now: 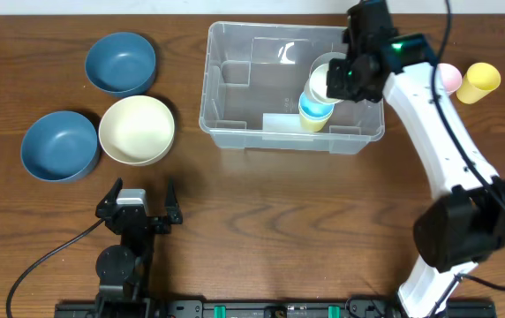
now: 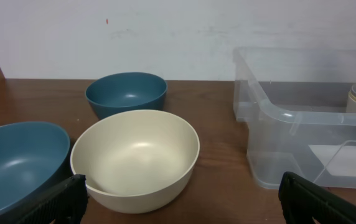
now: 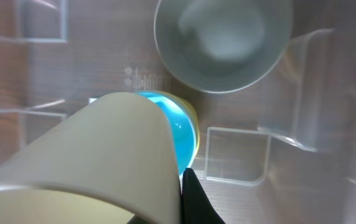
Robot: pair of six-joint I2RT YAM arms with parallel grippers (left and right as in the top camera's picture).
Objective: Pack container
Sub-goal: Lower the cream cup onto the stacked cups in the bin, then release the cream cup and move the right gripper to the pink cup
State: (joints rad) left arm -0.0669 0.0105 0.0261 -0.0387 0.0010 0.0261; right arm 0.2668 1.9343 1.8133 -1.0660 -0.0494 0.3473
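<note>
Right tool: We saw the right tool shut tight on the wall of a cream cup, hanging over the right end of the container.
Under it: A blue cup sat inside a yellow cup, and a pale grey cup stood beside them.
Container: We found the container on the surface, at the back, near the middle.
Right of it: A pink cup and a lone yellow cup stood close together.
Left tool: The left tool was wide open, raised at the front, holding nothing.
Bowls: We saw a cream bowl between two blue bowls, a far blue bowl and a near blue bowl.
</note>
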